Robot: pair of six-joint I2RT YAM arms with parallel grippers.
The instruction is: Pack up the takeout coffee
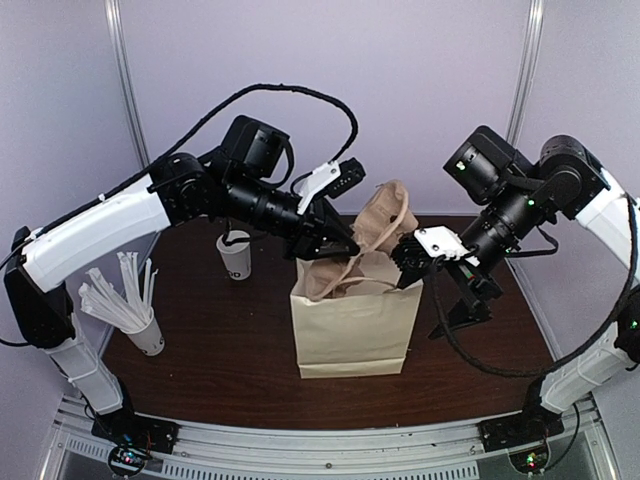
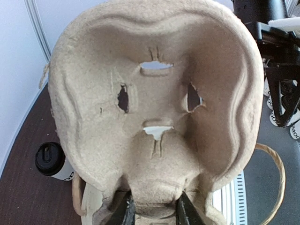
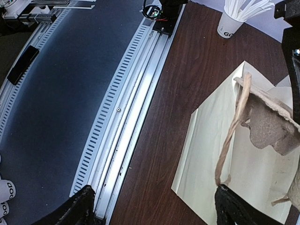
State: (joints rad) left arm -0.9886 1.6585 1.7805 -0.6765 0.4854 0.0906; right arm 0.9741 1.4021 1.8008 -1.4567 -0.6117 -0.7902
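At bag (image 1: 355, 335) mouth, carrier (image 1: 385, 225), left hand (image 1: 333, 243) gripping

I see a brown pulp carrier (image 1: 385, 225) poking from the open paper bag (image 1: 355, 335) mid-bench (image 1: 220, 360); a straw cup (image 1: 146, 335) stands well left.

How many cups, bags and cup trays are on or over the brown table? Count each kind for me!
Cups: 3, the small white paper cup with a black plastic lid, the white paper cup just left of the bag and the white paper cup full of white wrapped straws
Bags: 1, the tan paper bag
Cup trays: 1, the brown moulded-pulp cup carrier, at the bag's mouth
Total: 5
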